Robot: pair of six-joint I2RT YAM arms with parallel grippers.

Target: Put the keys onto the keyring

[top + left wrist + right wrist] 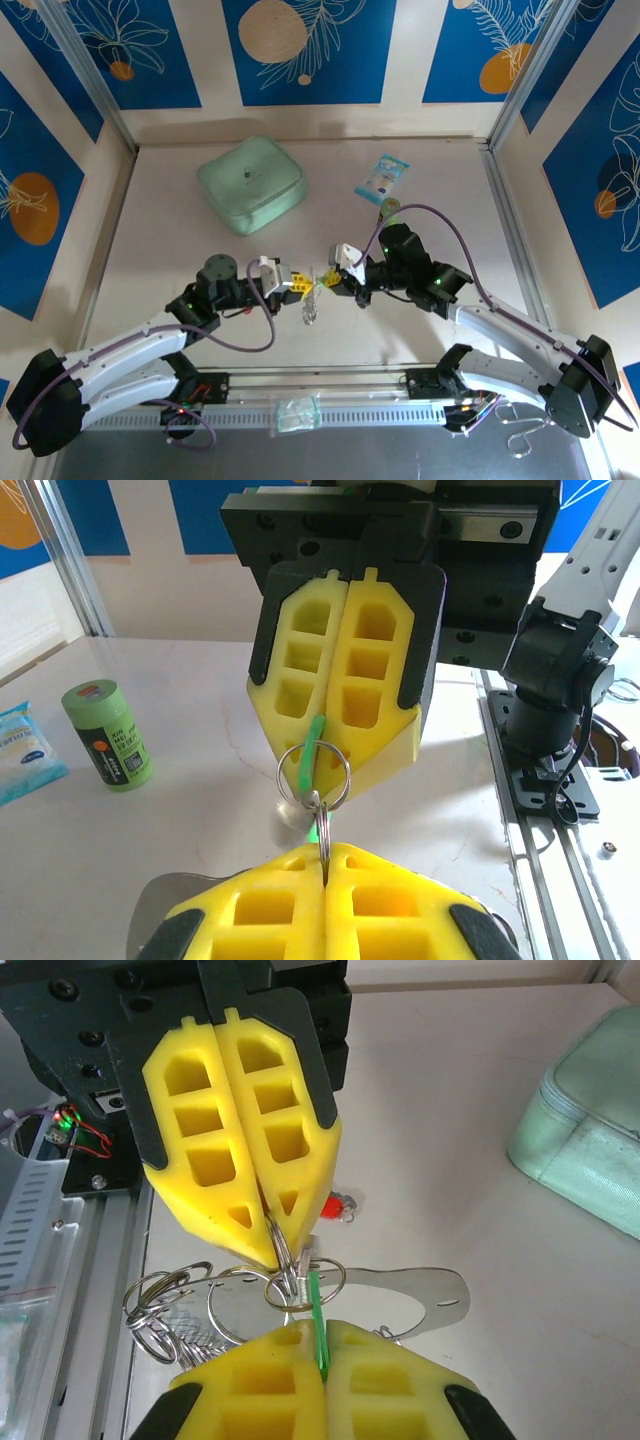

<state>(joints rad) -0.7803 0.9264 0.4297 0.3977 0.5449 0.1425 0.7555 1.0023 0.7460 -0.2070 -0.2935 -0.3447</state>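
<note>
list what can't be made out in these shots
- Right wrist view: green key, lower end buried inside the right claw.
- Right wrist view: red key, partly behind the left claw.
- Right wrist view: pouch, cut off by the right edge.
- Top view: whether the green key passes through the ring, too small there.

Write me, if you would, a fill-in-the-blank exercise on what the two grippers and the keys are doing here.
1. The right gripper pinches the green key, its jaws ___.
2. The left gripper grips a small metal ring, tip to tip with the ___ gripper.
3. The red key lies loose on the ___.
Missing words: shut; right; table.
</note>
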